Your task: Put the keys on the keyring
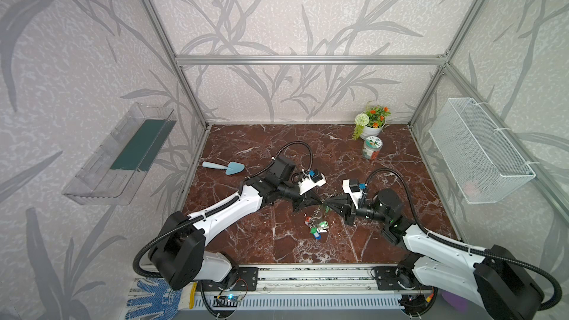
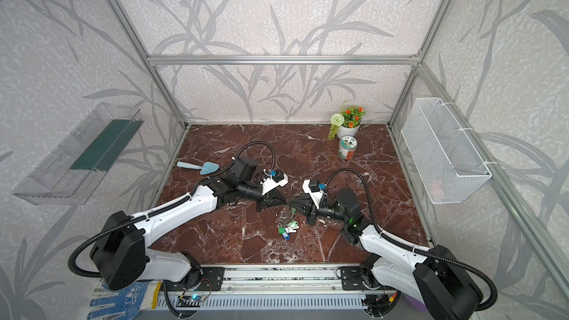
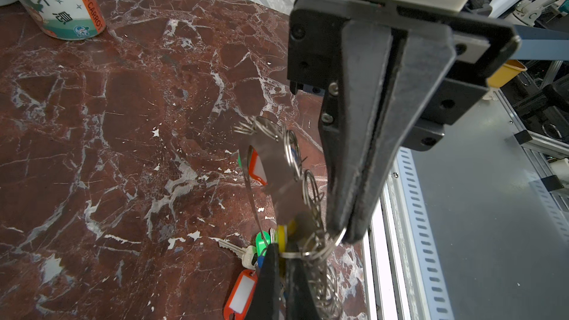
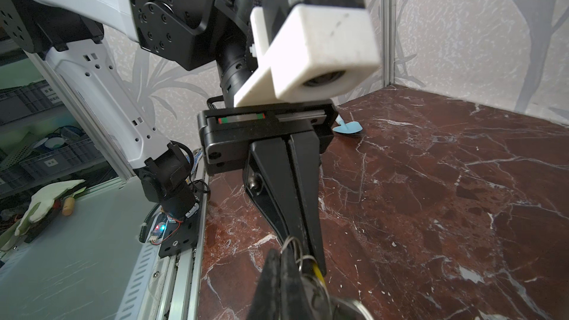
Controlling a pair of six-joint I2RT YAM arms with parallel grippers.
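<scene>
— Two grippers, tip to tip above the table (image 1: 277,241). Status?
— Left gripper (image 3: 282,250): jaws nearly closed, nipping the small ring of the keys (image 3: 281,234) right by the yellow tag. Right gripper (image 3: 341,235): jaws closed, pinching the wire of the keyring (image 3: 250,189), as far as I can make out in the tangle.
— Location of the load?
— Both are held up at the pinch. The keyring's lower tags trail onto the table between the arms.
— Handling?
— My judgement: light, stiff, slick wire that dangles and will swing. Hold the keys by their ring and the keyring by bare wire near its opening, never by a tag.
— Count?
— One keyring, one yellow tag. How many keys are on it, I cannot tell. Other tags: at least two red, one green and one blue visible, more hidden. Beyond: one trowel (image 1: 226,167), one jar (image 1: 371,148), one pot (image 1: 372,132).
</scene>
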